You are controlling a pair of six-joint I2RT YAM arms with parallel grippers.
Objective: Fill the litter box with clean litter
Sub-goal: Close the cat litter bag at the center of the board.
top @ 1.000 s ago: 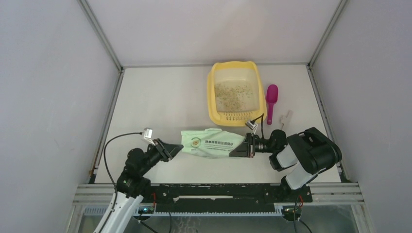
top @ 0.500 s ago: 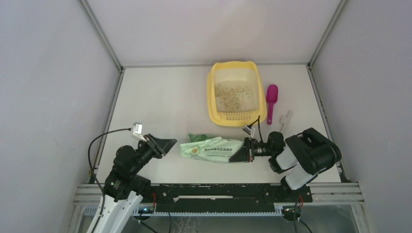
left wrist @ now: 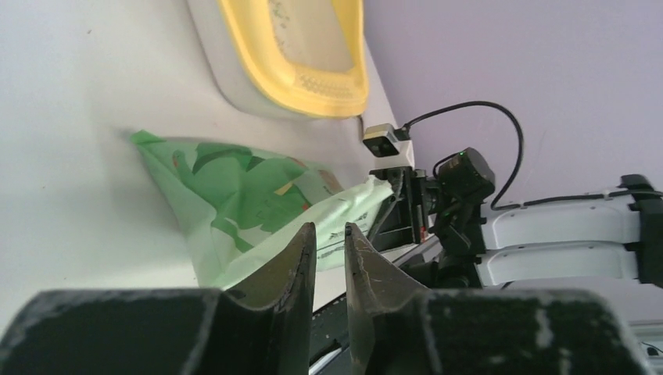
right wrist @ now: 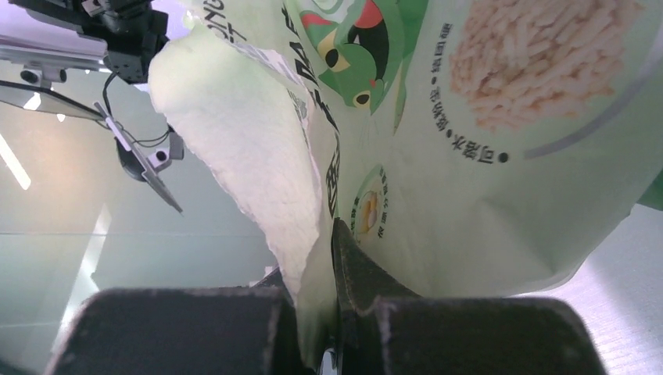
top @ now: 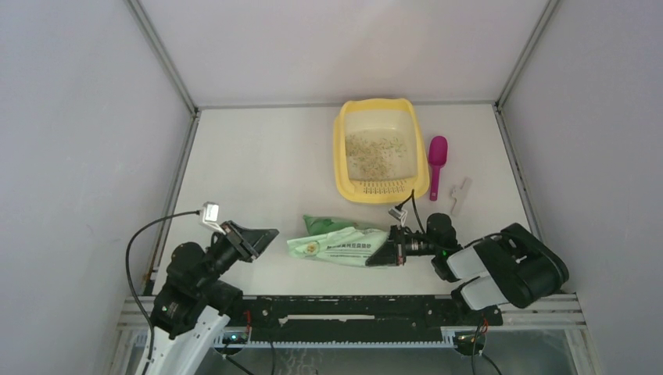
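My right gripper (top: 377,255) is clamped on the green litter bag (top: 336,244). The left gripper (left wrist: 330,234) has its jaws barely apart and is empty. At the table's (top: 258,164) far edge sits the litter box (top: 342,156), with thin clean litter (top: 375,146) inside.

Yellow litter box (top: 338,148), pale inner walls, yellow slotted grille; its litter (top: 375,148) = beige-tan speckles. Lt green bag (top: 344,244): dk green frog print w/ red, black txt, tan pellet pic. Magenta scoop (top: 437,156). White table (top: 258,172).
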